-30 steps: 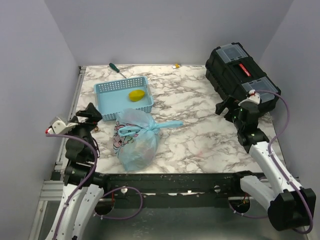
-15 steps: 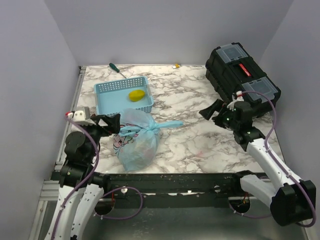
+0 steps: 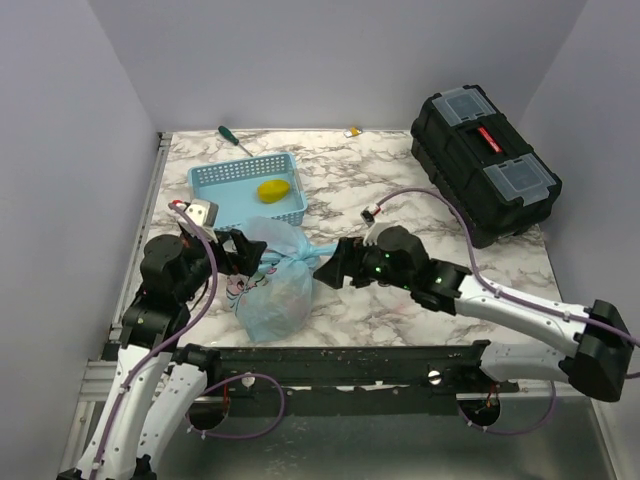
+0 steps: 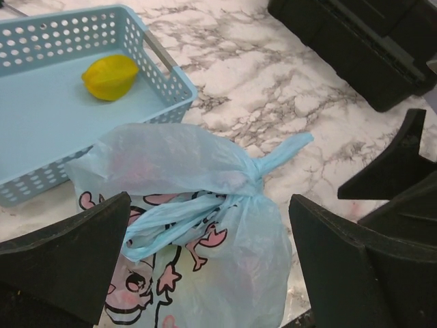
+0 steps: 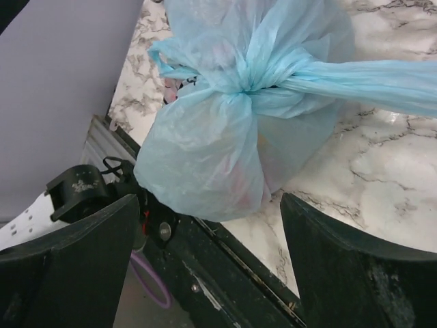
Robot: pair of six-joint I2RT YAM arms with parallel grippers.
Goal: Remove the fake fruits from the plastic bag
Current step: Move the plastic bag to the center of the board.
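Plastic bag (image 3: 272, 295) knotted, long axis approx near-far, tail points right; L gripper (image 4: 209, 199), R gripper (image 5: 208, 199) spread

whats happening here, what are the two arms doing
Both arms reach toward the knotted plastic bag. The left tool and right tool are open on either side of it, neither gripping it. The bag is tied shut, its contents inside. One yellow fruit lies in the blue basket behind.

I am looking down over the table (image 3: 385, 190) from its near edge while both wrist cameras are facing the plastic bag (image 3: 273, 288) close up from opposite sides.
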